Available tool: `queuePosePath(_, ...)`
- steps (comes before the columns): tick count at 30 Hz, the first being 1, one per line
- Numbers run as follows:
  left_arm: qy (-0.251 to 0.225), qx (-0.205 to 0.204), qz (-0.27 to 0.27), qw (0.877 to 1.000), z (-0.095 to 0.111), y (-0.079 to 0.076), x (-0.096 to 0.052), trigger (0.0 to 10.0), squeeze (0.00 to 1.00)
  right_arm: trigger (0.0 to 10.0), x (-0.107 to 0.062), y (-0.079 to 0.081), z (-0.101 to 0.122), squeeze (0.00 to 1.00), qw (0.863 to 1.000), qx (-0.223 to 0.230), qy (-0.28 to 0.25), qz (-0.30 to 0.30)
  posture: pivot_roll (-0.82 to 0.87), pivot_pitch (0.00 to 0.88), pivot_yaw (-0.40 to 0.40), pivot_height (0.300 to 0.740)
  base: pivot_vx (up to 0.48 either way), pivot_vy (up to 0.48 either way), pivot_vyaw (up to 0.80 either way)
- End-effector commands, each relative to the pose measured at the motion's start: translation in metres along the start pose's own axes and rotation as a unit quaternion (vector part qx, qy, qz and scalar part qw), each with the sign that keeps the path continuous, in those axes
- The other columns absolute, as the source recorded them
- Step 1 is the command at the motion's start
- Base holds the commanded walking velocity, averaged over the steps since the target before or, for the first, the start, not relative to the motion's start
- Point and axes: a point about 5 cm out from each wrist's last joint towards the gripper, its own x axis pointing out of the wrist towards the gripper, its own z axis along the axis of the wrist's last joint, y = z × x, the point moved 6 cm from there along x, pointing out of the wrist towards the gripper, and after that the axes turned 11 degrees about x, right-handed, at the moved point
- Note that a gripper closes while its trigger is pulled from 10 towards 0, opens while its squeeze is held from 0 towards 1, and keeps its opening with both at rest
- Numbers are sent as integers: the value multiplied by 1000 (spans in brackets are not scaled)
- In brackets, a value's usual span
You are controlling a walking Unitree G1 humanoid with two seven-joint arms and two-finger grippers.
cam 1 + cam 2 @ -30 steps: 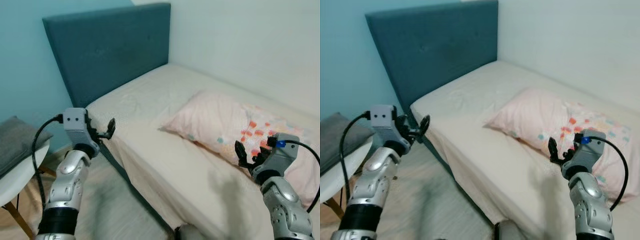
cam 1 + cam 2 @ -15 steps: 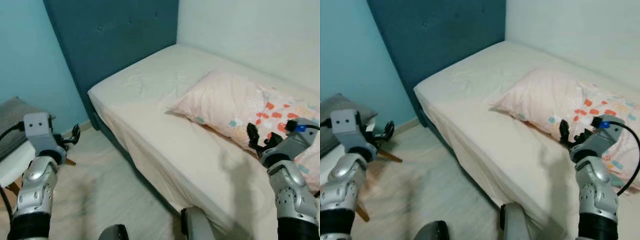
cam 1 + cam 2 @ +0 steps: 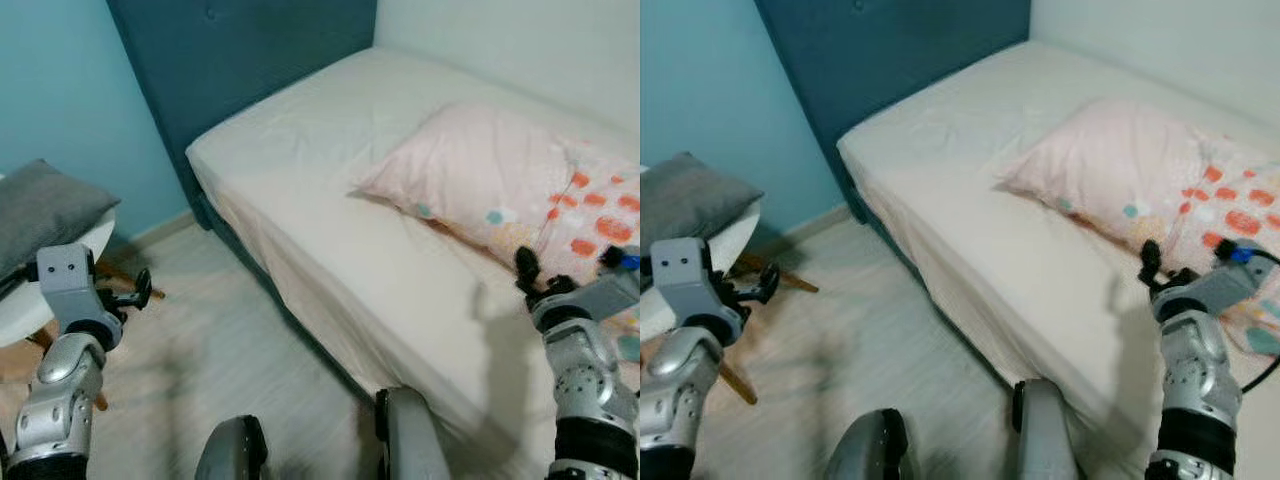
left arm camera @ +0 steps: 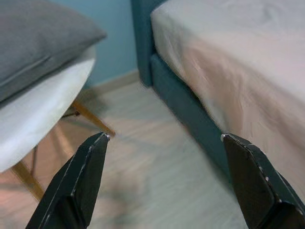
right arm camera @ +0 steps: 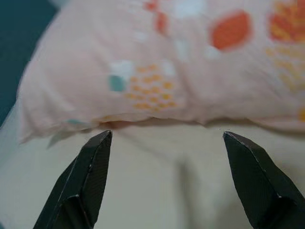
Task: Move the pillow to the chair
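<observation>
Since the earlier frame the camera has tipped down and nearer, so that the bed (image 3: 330,200) and teal headboard (image 3: 240,50) sit higher and the robot's own feet (image 3: 405,440) appear over the pale wood floor (image 3: 200,370). Between the bed edge and the white chair (image 3: 50,290), which carries a grey cushion (image 3: 45,210) and is cut off at the frame edge, the left gripper (image 3: 140,295) hangs with fingers (image 4: 81,186) wide apart. On the cream sheet by the white wall lies the pink patterned pillow (image 3: 500,180), its far end out of frame, and the right gripper (image 3: 535,275) hovers just before its near edge, jaws spread, tips partly hidden.
</observation>
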Motion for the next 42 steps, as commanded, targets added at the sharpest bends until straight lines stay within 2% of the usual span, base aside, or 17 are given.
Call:
queuePosePath(1,10,18,2,1000,1,12,-5,10000,0,10000,0,-15,10,0,998,44,-25,-26,29,351,108,557,0,0,0)
queuePosePath(3,14,31,1,999,4,21,-9,10000,0,10000,0,-21,20,0,995,75,-46,-36,47,383,132,557,0,0,0)
queuePosePath(6,17,39,0,999,6,25,-10,10000,0,10000,1,-23,30,0,993,89,-64,-37,55,398,142,557,0,0,0)
queuePosePath(8,21,54,-5,998,12,31,-16,10000,0,10000,1,-23,49,0,990,99,-96,-31,64,429,157,557,0,0,0)
queuePosePath(13,35,66,-11,997,11,38,-25,10000,0,10000,0,-20,76,0,987,82,-134,-21,83,465,172,557,0,0,0)
queuePosePath(15,45,73,-15,996,11,39,-31,10000,0,10000,-6,-18,113,0,978,81,-191,-5,96,481,187,557,0,0,0)
queuePosePath(21,57,80,-21,995,8,40,-37,10000,0,10000,-15,-20,139,0,966,105,-237,12,104,498,196,557,0,0,0)
queuePosePath(23,64,84,-26,994,6,40,-41,10000,0,10000,-23,-29,162,0,952,131,-277,8,105,509,199,557,0,0,0)
queuePosePath(25,66,85,-28,994,6,40,-42,10000,0,10000,-27,-34,173,0,944,146,-296,2,105,509,199,557,0,0,0)
queuePosePath(26,66,85,-28,994,6,40,-42,10000,0,10000,-27,-34,173,0,944,146,-296,2,105,509,199,557,0,0,0)
queuePosePath(28,69,89,-31,993,7,40,-44,10000,0,10000,-25,-47,176,0,935,184,-301,-32,109,518,198,557,0,0,0)
queuePosePath(33,69,90,-32,993,7,40,-44,10000,0,10000,-24,-52,175,0,932,199,-298,-49,110,518,198,557,0,0,0)
queuePosePath(35,72,93,-35,992,8,39,-46,10000,0,10000,-18,-61,160,0,920,260,-286,-69,113,518,193,557,0,0,0)
queuePosePath(36,72,93,-35,992,8,39,-46,10000,0,10000,-18,-61,160,0,920,260,-286,-69,113,518,193,557,0,0,0)
queuePosePath(38,74,96,-38,992,8,38,-45,10000,0,10000,-13,-66,137,0,902,323,-274,-80,114,514,189,557,0,0,0)
queuePosePath(40,74,96,-38,992,8,38,-45,10000,0,10000,-13,-66,137,0,902,323,-274,-80,114,514,189,557,0,0,0)
queuePosePath(42,75,97,-39,992,8,39,-45,10000,0,10000,-9,-67,118,0,891,365,-258,-72,107,513,185,557,0,0,0)
